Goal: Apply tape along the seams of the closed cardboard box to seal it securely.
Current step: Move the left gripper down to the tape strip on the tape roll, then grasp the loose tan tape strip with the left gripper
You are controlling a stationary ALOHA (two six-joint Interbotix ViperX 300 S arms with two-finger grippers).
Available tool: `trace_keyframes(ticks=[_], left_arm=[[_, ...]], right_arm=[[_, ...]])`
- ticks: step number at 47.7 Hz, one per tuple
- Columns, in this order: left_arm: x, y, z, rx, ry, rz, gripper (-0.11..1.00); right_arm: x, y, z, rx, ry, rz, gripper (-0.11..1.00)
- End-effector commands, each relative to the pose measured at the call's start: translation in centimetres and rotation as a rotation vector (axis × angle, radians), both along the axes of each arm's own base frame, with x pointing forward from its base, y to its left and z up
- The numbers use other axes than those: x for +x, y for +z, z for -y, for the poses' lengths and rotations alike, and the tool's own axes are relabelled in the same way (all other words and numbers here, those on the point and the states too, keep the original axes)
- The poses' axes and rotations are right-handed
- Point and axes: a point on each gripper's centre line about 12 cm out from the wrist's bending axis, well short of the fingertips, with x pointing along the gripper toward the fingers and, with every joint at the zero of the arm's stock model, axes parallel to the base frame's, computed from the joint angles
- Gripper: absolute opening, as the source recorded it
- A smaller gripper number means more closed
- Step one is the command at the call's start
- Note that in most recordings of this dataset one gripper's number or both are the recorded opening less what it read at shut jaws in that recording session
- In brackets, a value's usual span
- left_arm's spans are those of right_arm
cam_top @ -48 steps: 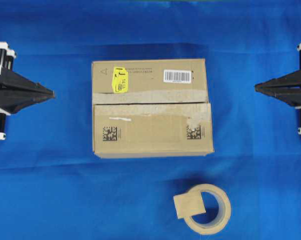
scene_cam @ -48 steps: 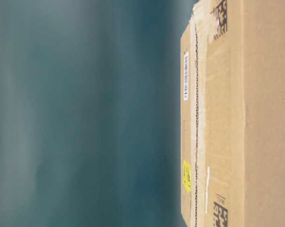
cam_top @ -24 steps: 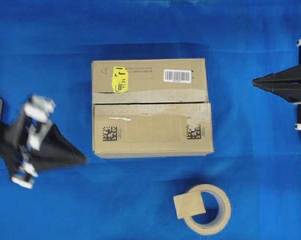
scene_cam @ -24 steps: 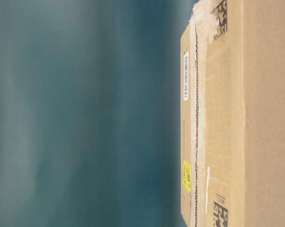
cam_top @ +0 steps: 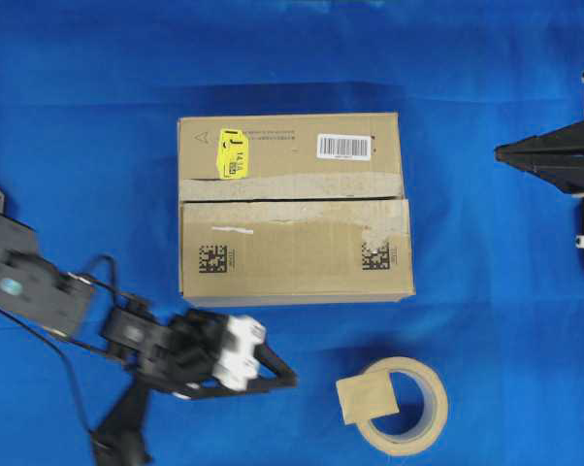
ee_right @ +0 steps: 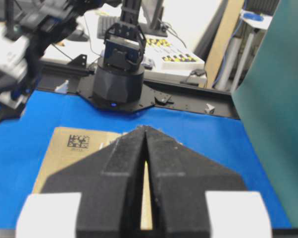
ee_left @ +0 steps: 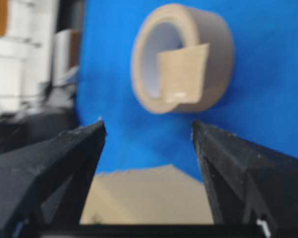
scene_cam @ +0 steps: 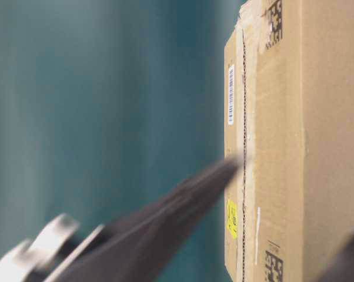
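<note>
The cardboard box [cam_top: 292,209] lies closed in the middle, and the seam [cam_top: 292,201] is a dark line between its top flaps. In front of it to the right, a square piece of tape [cam_top: 367,399] hangs off the tan roll [cam_top: 418,417]. My left gripper [cam_top: 290,379] hovers low in front of the box and points at the roll from the left. In the left wrist view the left gripper [ee_left: 148,124] is open and empty, with the tape [ee_left: 182,74] ahead of its tips. My right gripper [cam_top: 501,152] is shut and empty at the right edge, apart from the box [ee_right: 74,148].
A blue cloth [cam_top: 98,116] covers the table. The left arm's links and cable [cam_top: 40,286] stretch across the front left. In the table-level view a blurred dark finger [scene_cam: 165,223] crosses in front of the box [scene_cam: 318,147]. A blurred tan surface [ee_left: 149,198] shows low between the left fingers.
The left arm swung from the left edge down and across to the front of the box, toward the roll, and its gripper opened. The right gripper stayed shut at the right edge.
</note>
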Motion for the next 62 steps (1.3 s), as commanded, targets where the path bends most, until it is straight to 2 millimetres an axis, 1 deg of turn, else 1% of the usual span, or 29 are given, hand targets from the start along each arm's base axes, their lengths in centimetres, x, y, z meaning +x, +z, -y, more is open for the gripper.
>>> trace_keyframes(ticks=[1, 10, 17, 21, 25, 31, 35, 45, 48, 51, 52, 60, 62], left_arm=[[1.8, 0.1, 0.9, 0.037, -0.019, -0.013, 0.67], [4.2, -1.8, 1.0, 0.141, -0.053, -0.035, 0.67], [6.0, -3.3, 0.6, 0.176, -0.052, -0.041, 0.67], [6.9, -3.8, 0.4, 0.18, -0.043, -0.042, 0.67], [7.6, -4.0, 0.6, 0.182, -0.045, -0.04, 0.67], [8.1, -4.6, 0.8, 0.184, -0.043, -0.044, 0.67], [8.2, -5.0, 0.8, 0.188, -0.045, -0.053, 0.67], [8.3, -5.1, 1.1, 0.183, -0.047, -0.054, 0.66], [8.3, -5.1, 1.1, 0.179, -0.044, -0.057, 0.65], [8.3, -5.4, 1.1, 0.162, -0.032, -0.07, 0.6], [8.3, -5.4, 1.1, 0.158, -0.03, -0.073, 0.56], [8.2, -5.6, 1.1, 0.121, -0.007, -0.095, 0.14], [8.2, -5.7, 1.0, 0.114, -0.001, -0.1, 0.05]], right_arm=[[0.1, 1.2, 0.0, -0.009, -0.002, 0.032, 0.0], [-0.1, 1.4, -0.1, -0.042, 0.003, 0.04, 0.0], [-0.1, 1.4, -0.1, -0.064, 0.006, 0.041, 0.0], [-0.1, 1.4, -0.1, -0.067, 0.007, 0.039, 0.0], [0.0, 1.3, -0.2, -0.067, 0.008, 0.034, 0.0], [0.0, 1.1, -0.1, -0.068, 0.007, 0.02, 0.0], [0.0, 1.1, -0.1, -0.068, 0.006, 0.016, 0.0], [0.0, 0.9, -0.1, -0.067, 0.006, 0.004, 0.0], [0.0, 0.9, -0.1, -0.067, 0.006, 0.002, 0.0], [0.0, 0.9, -0.1, -0.067, 0.007, 0.001, 0.0], [0.0, 0.8, -0.1, -0.067, 0.006, -0.001, 0.0], [0.0, 0.9, -0.1, -0.065, 0.006, 0.001, 0.0], [0.0, 0.9, -0.1, -0.065, 0.006, 0.001, 0.0]])
